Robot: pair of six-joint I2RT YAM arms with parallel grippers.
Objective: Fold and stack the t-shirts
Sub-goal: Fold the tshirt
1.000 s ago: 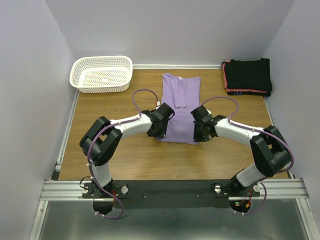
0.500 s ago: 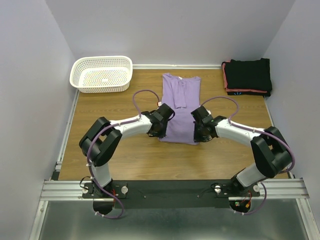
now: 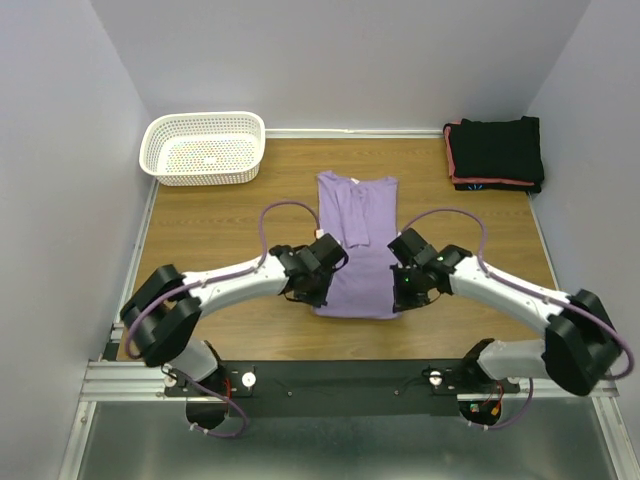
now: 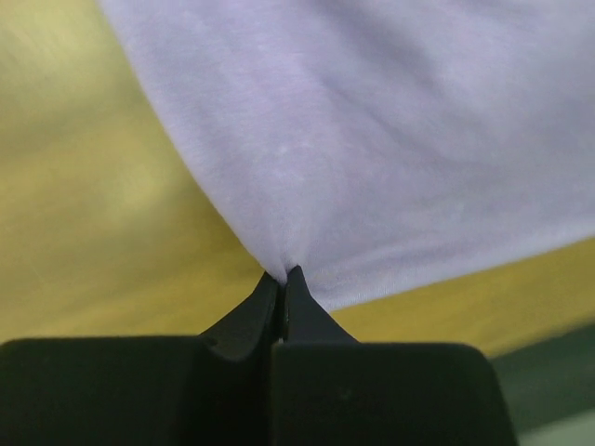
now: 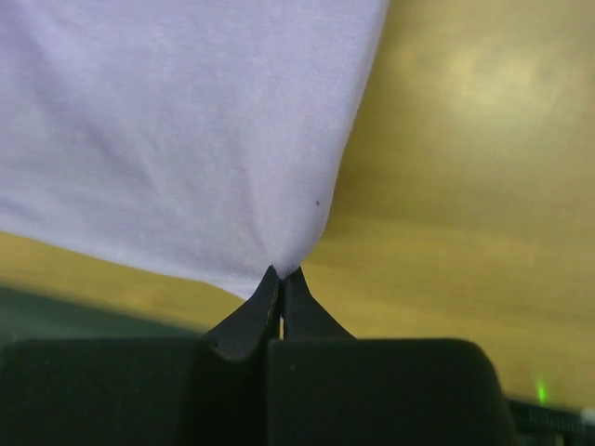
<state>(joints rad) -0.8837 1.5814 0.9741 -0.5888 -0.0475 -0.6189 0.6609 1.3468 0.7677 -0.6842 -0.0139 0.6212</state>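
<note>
The lavender t-shirt (image 3: 358, 245) lies lengthwise in the middle of the wooden table, sleeves folded in. My left gripper (image 3: 316, 296) is shut on its near left hem corner; in the left wrist view the cloth (image 4: 390, 139) bunches into the pinched fingertips (image 4: 281, 276). My right gripper (image 3: 404, 297) is shut on the near right hem corner, with the lavender cloth (image 5: 177, 130) drawn into its tips (image 5: 282, 272). The near hem is lifted off the table. Folded black t-shirts (image 3: 497, 152), one with a coral-red edge, are stacked at the back right.
A white mesh basket (image 3: 204, 147) stands at the back left corner. Grey walls close in the table on three sides. Bare wood (image 3: 210, 215) lies left and right of the shirt. A metal rail (image 3: 340, 378) runs along the near edge.
My left gripper has closed on the hem corner. Both arms have pulled back toward the near edge, dragging the lavender shirt a little nearer with its hem raised.
</note>
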